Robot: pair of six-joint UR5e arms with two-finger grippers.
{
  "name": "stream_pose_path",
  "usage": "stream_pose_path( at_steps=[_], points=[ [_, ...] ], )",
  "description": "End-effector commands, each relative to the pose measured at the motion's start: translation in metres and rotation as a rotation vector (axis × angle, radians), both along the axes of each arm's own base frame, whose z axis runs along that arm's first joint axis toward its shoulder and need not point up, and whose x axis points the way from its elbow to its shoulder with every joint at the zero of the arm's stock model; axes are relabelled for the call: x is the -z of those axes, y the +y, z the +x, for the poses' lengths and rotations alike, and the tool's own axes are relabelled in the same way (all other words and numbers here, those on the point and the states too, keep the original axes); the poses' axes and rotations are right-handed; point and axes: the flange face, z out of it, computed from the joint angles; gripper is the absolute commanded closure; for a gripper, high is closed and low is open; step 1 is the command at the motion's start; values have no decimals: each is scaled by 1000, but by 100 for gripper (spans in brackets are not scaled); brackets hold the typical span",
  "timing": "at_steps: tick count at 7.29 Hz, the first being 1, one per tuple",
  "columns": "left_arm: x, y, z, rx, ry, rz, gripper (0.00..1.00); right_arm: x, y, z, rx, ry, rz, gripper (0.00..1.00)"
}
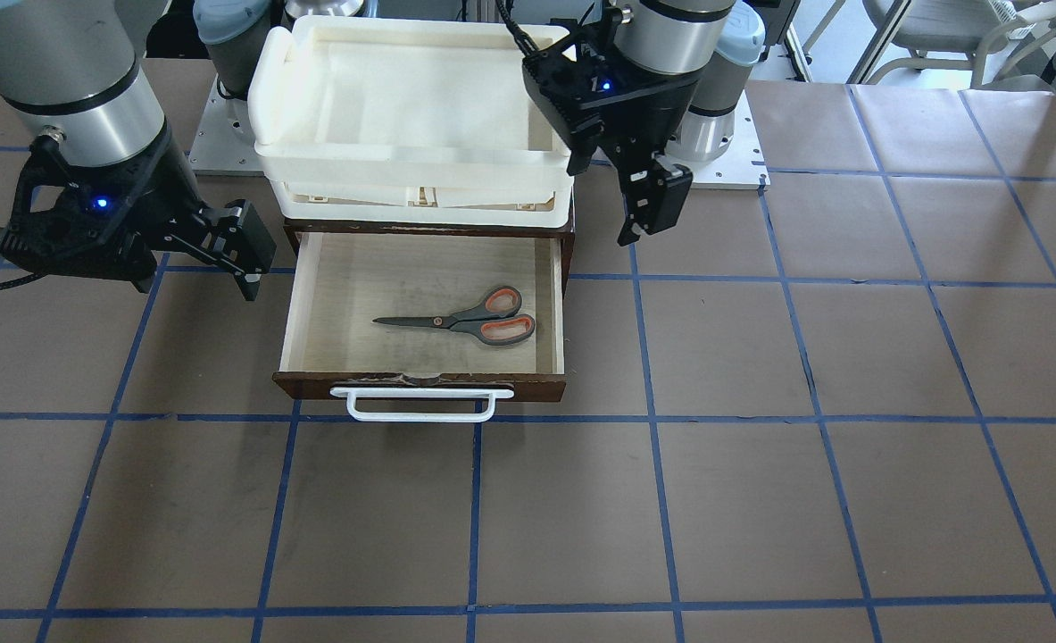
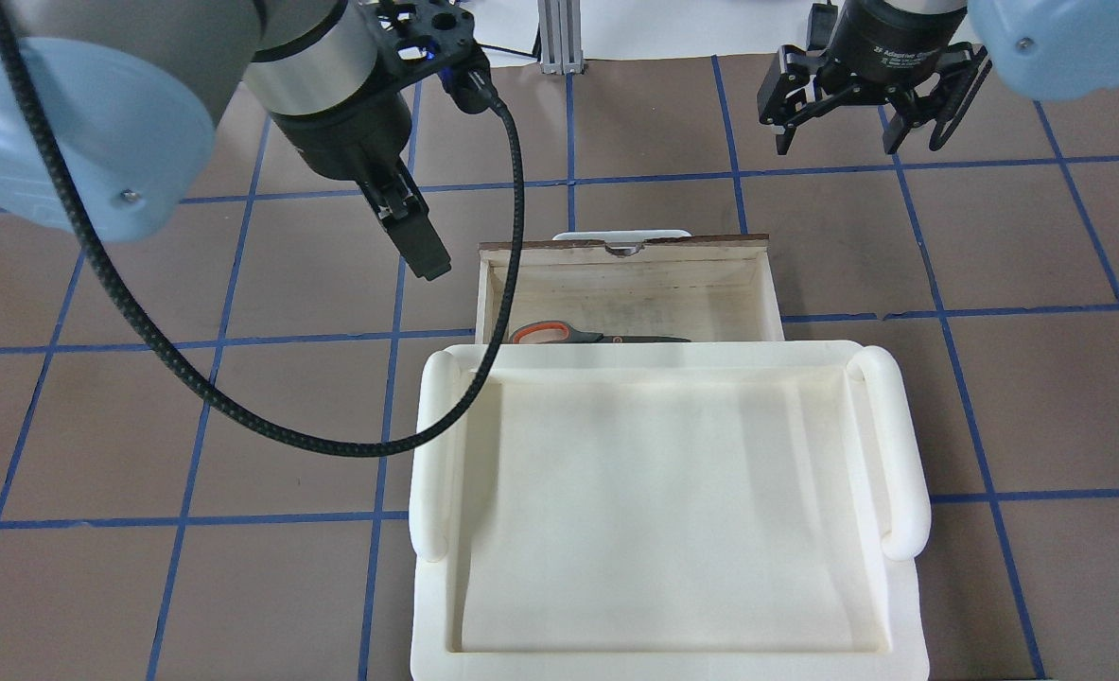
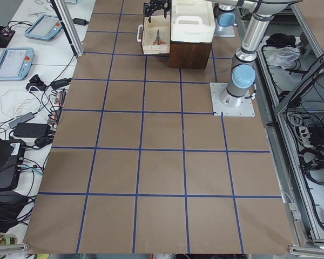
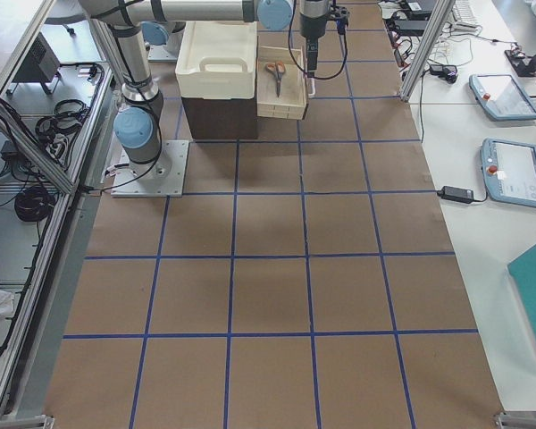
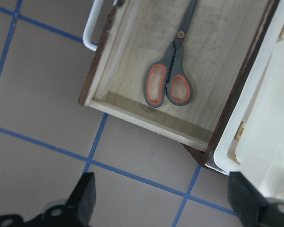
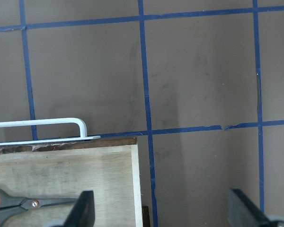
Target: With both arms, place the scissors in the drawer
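The scissors (image 1: 474, 320) lie flat inside the open drawer (image 1: 420, 386), handles toward the robot's left and blades toward its right. They also show in the overhead view (image 2: 559, 333) and the left wrist view (image 5: 173, 80). My left gripper (image 1: 639, 223) hangs open and empty beside the drawer's left side; the left wrist view shows its fingertips (image 5: 85, 194) wide apart above the table. My right gripper (image 1: 246, 268) is open and empty by the drawer's right side, and in the overhead view (image 2: 862, 132) it is beyond the drawer's front corner.
A white foam tray (image 2: 436, 454) sits on top of the dark wood cabinet behind the open drawer. The drawer's white bar handle (image 1: 420, 413) faces away from the robot. Brown table with blue grid tape (image 1: 652, 500) surrounds it.
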Motion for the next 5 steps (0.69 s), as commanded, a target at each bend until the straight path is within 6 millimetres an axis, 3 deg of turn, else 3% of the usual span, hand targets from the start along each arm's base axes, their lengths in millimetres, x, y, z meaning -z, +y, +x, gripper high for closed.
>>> stream_pose_path(
  at_steps=[1, 3, 5],
  points=[
    [-8, -13, 68, -486, -19, -3, 0, 1, 0, 0, 1, 1, 2, 0],
    [-6, -13, 87, -710, -29, 22, 0, 1, 0, 0, -1, 1, 2, 0],
    [-13, -3, 82, -825, 1, 25, 0, 1, 0, 0, -1, 1, 2, 0]
  ],
)
